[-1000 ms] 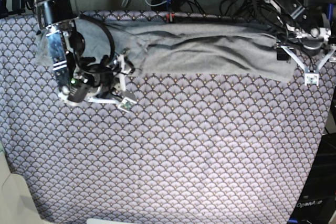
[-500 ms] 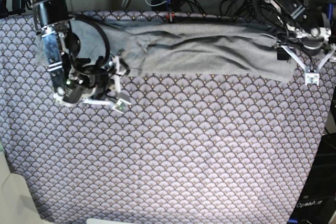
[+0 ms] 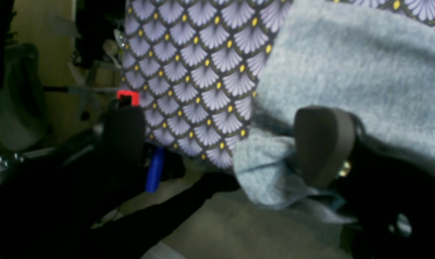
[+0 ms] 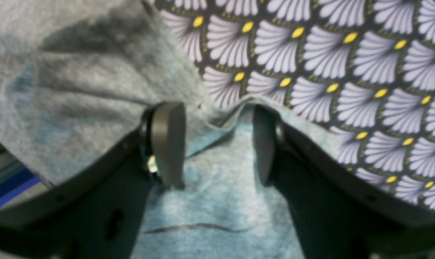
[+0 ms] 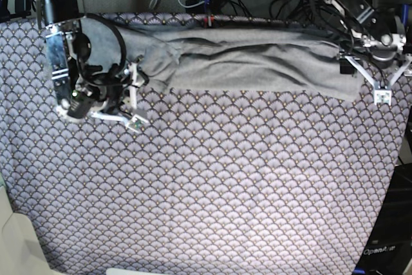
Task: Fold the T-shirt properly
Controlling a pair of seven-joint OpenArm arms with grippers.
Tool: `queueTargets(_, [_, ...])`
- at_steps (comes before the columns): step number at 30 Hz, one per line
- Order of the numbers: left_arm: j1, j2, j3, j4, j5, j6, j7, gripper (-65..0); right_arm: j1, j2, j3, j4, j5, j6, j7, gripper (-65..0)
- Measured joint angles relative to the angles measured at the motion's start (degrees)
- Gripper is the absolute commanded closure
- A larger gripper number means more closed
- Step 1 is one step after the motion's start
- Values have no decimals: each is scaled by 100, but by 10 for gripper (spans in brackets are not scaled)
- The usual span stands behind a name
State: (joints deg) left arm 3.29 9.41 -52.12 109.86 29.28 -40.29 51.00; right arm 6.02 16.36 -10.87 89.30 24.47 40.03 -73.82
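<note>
The near part of the purple fan-patterned tablecloth (image 5: pixel 212 191) lies bare; further back, at the left of the base view, the right gripper (image 5: pixel 134 98) stands with its jaws apart, and the wrist view shows a fold of the T-shirt (image 5: pixel 257 62) running between its two fingers (image 4: pixel 169 144) with grey cloth on either side of them; whether the pads press it I cannot tell. At the far right the left gripper (image 5: pixel 380 78) is spread to its widest over the shirt's right end at the table edge; one finger (image 3: pixel 323 144) hovers well above the rumpled hem, the other stands off past the cloth, so nothing is clamped. One T-shirt, in a long band along the far edge; one tablecloth; two grippers.
</note>
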Motion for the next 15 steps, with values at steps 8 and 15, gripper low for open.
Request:
queueTargets(8, [0,0,0,0,2,-2,0,-650,-98,-17,0,2,7,-2,55,-191])
queueTargets(15, [0,0,0,0,2,0,0,-650,-105,-33,-2,44,46,-2,44,0])
